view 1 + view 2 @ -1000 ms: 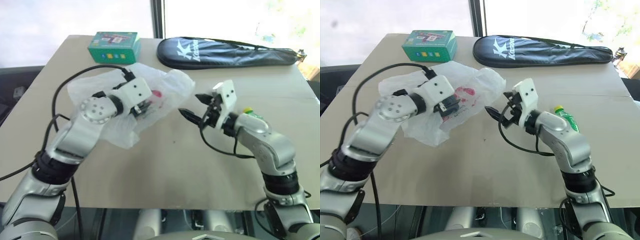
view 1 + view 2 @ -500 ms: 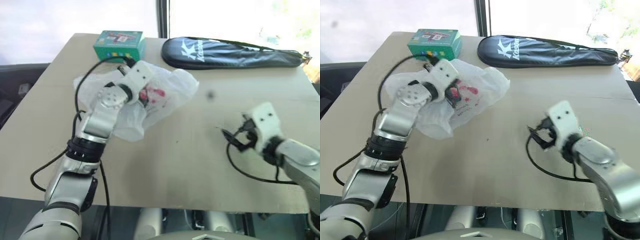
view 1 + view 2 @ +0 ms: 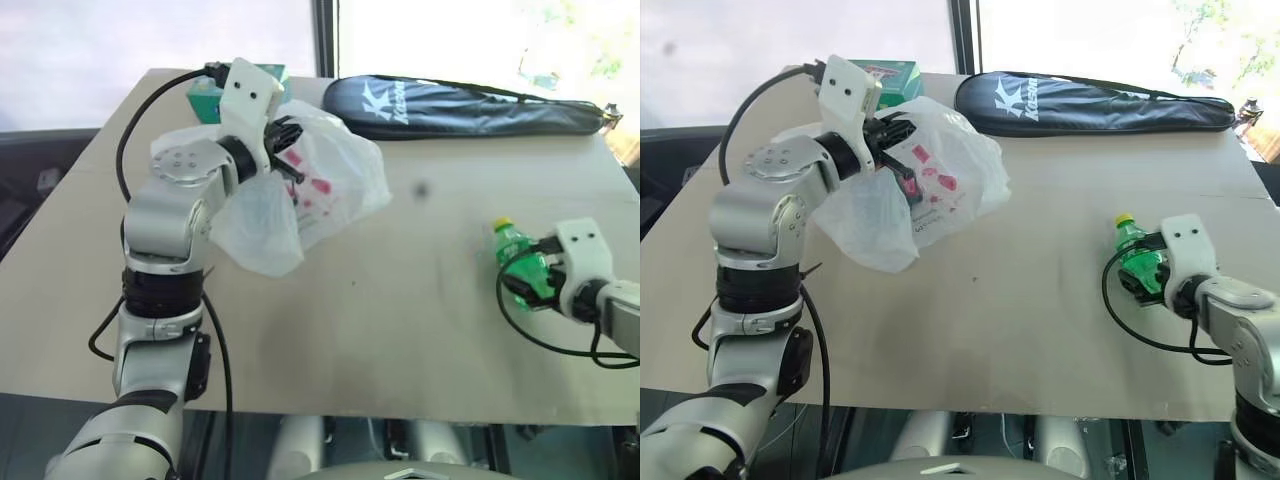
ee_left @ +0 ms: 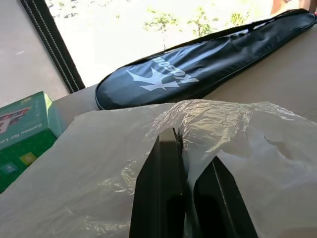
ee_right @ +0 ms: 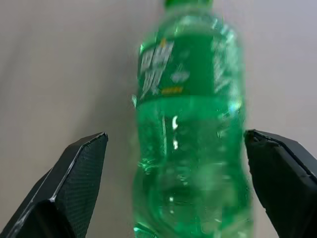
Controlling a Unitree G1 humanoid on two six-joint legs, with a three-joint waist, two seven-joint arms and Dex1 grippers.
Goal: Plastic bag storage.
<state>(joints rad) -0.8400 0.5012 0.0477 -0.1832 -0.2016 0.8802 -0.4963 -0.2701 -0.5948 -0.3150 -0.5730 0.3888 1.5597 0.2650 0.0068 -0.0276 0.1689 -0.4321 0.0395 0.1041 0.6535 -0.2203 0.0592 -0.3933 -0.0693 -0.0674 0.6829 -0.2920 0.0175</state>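
Holding, head views: the left gripper [image 3: 283,150], in the upper left of the frame, is pinched shut on a fold of the plastic bag [image 3: 320,190], which hangs from it with its lower part sagging to the table [image 3: 380,330].
Bottle, head views: a green bottle [image 3: 522,266] with a yellow cap lies at the right edge of the frame, between the spread fingers of the right gripper [image 3: 528,280]; the fingers stand wide and I cannot see them pressing it.
Surroundings, head views: a green box [image 3: 883,80] sits just behind the bag and a black racket cover [image 3: 460,105] lies along the top of the frame, well apart from the bottle.
Grip, left wrist view: two black fingers [image 4: 163,198] meet at the lower centre with thin film bunched between them; the hold looks narrow, so I judge the bag should be kept high and steady, without tugging.
Approach, right wrist view: the bottle fills the centre, one finger [image 5: 74,183] at lower left and the other at lower right, neither touching.
Advice: close squarely on the bottle's body, centred, before lifting toward the bag; its mouth probably needs to be wider.
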